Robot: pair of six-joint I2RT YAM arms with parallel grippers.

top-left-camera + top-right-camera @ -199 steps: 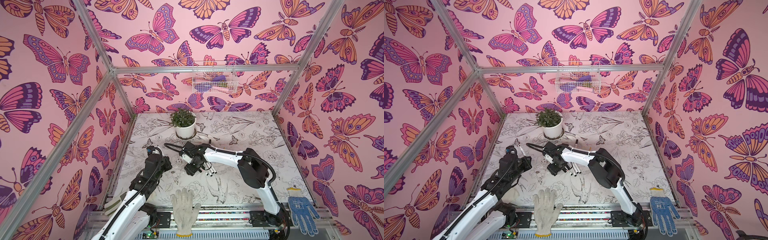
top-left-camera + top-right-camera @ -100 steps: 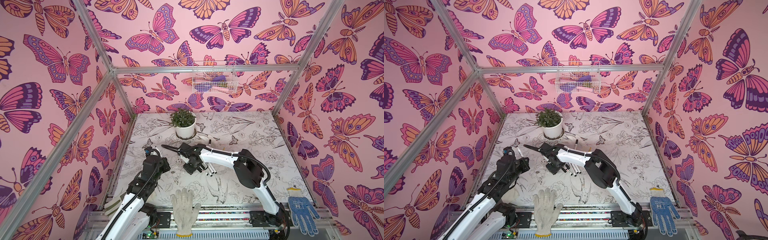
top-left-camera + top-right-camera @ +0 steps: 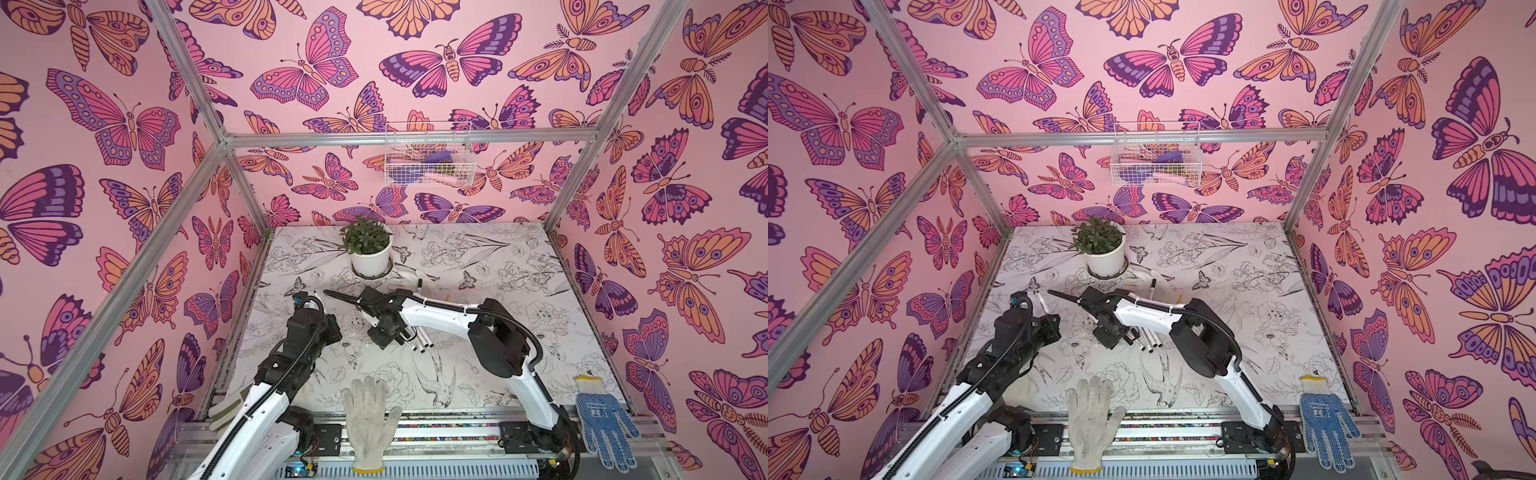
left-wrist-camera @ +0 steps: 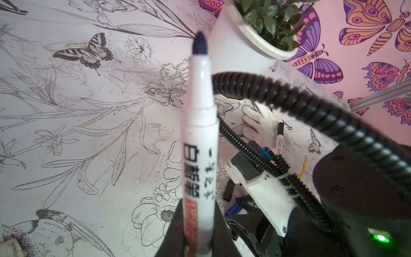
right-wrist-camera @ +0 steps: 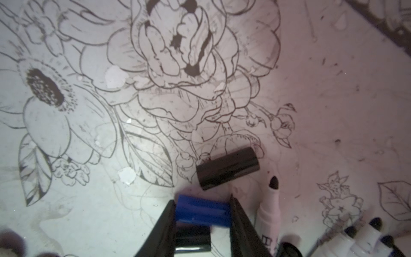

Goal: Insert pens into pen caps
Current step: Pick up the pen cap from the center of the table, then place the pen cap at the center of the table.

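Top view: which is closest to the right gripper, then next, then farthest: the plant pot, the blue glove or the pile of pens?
1. Pile of pens, right beside the right gripper.
2. Plant pot, at the back.
3. Blue glove, front right corner.

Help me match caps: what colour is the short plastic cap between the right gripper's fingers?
Blue cap, clearest in right wrist view.

The pen clamped in my left gripper carries bold black Chinese characters down its white barrel, the top one 白 (those below blur), with slimmer script alongside and a red band of pale letters, half hidden. The blue glove's print is too small to read.
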